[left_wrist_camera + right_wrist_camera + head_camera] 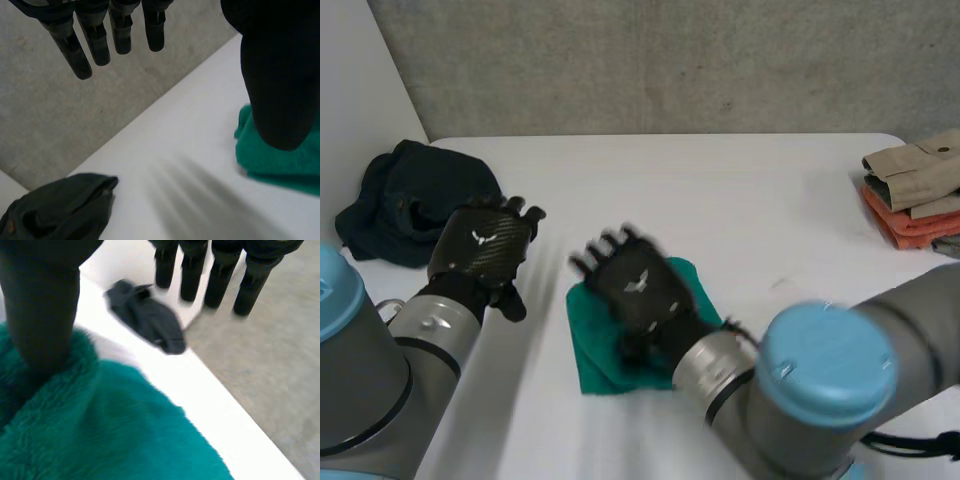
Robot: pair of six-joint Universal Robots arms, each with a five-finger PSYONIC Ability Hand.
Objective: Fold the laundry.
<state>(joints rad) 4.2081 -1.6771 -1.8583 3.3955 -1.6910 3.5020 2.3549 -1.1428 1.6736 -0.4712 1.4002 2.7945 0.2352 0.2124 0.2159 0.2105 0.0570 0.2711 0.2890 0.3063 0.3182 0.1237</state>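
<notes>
Head view: I'm seeing the green cloth (598, 365) lying folded on the table (720, 200). The right hand (640, 285) is sitting over it and the left hand (485, 245) just beside it.

Left wrist view: its fingers (100, 35) are hanging straight and apart, holding nothing, with the cloth behind the thumb (275, 75).

Right wrist view: the fingers (220, 275) are reaching straight past the cloth's edge, empty. The cloth is looking fluffy and teal.
</notes>
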